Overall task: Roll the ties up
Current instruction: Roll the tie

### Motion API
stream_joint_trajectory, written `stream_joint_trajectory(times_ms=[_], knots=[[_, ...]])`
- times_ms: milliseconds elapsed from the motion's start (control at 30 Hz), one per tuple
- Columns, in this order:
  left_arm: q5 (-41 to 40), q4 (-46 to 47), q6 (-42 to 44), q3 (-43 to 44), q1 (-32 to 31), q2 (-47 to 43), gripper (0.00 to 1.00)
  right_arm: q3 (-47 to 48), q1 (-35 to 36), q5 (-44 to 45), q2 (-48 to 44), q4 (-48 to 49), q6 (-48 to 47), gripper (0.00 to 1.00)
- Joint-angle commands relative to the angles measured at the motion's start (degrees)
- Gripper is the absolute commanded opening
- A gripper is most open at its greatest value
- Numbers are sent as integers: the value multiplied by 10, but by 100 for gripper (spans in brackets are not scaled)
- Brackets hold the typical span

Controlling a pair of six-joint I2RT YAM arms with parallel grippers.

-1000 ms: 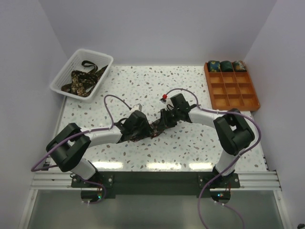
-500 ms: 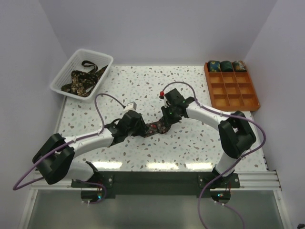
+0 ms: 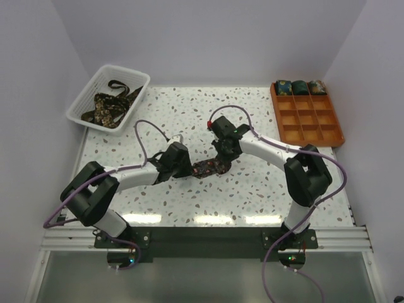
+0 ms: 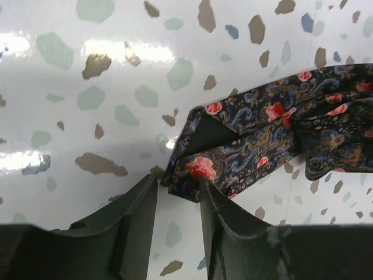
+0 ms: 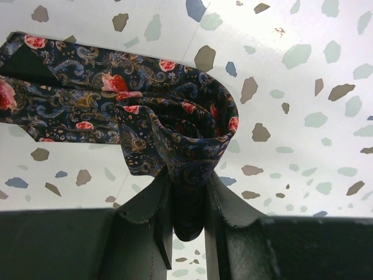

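While the half-rolled tie [image 3: 210,168] is lying on the glossy speckled bench [image 3: 252,189] between lilac walls [image 3: 208,38], the right gripper [image 5: 187,184] is pinching its coil, the left gripper [image 4: 176,182] gaping narrowly at its tip.

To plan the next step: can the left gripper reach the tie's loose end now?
Probably yes: the tie's loose end lies right at the left gripper's open fingertips, with nothing between them.

Overhead camera looks steeply down on the whole table [image 3: 252,189]; both wrist cameras peer close at one tie [image 4: 262,134].
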Motion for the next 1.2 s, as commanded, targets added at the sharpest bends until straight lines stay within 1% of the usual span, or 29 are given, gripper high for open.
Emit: stream_joint_trajectory(times_ms=[0,133,267,300,467,567,667,700,767,867,1033,1133,1167], knots=[[14,34,27,40,9,20,40,34,13,57,9,-34,-11,0],[44,44,18,47,8,37,37,64,30,125,26,-59,-1,0],[77,77,-10,25,7,48,33,85,50,174,45,-79,23,0],[96,88,-23,21,6,53,33,89,59,184,51,-82,27,0],[114,126,-55,4,-11,63,31,119,87,243,94,-108,54,0],[114,128,-70,-4,-16,65,31,135,102,280,113,-118,70,0],[86,128,-83,-28,-16,37,31,145,114,309,125,-126,80,0],[68,124,-87,-33,-16,17,32,147,121,319,128,-127,81,0],[55,116,-92,-50,-16,-11,33,148,125,327,137,-128,88,1],[45,107,-101,-76,-16,-39,35,152,134,340,145,-131,93,4],[22,80,-107,-117,-16,-113,36,167,155,356,170,-142,104,10],[0,45,-102,-126,-18,-163,36,183,168,374,184,-159,113,12],[-7,26,-101,-130,-18,-192,37,187,172,385,188,-169,119,15]])
